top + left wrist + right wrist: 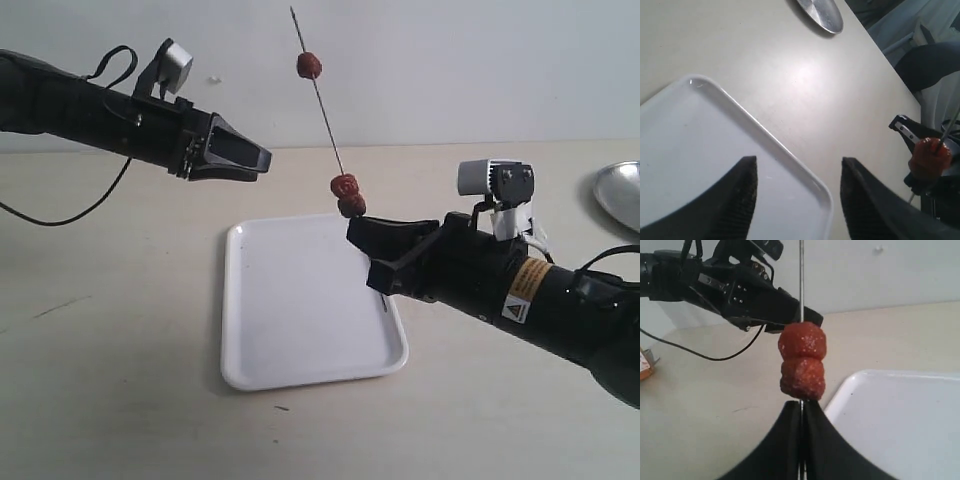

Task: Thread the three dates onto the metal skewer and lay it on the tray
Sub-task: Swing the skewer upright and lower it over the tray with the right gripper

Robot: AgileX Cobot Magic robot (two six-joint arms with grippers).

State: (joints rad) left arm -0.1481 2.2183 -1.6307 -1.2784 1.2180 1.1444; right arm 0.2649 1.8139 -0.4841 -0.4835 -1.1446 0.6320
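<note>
From my station I count three dates point(344, 185), all on one skewer point(322, 105). Two are stacked just above the tips of the right end effector point(357, 228). The third is well up the rod from it, higher than the left end effector point(262, 165). That makes two end effectors in view. One white tray point(300, 310) lies on the bench point(120, 380) below and between them. One round silver dish point(622, 195) sits well behind the right end effector, past its arm.
</note>
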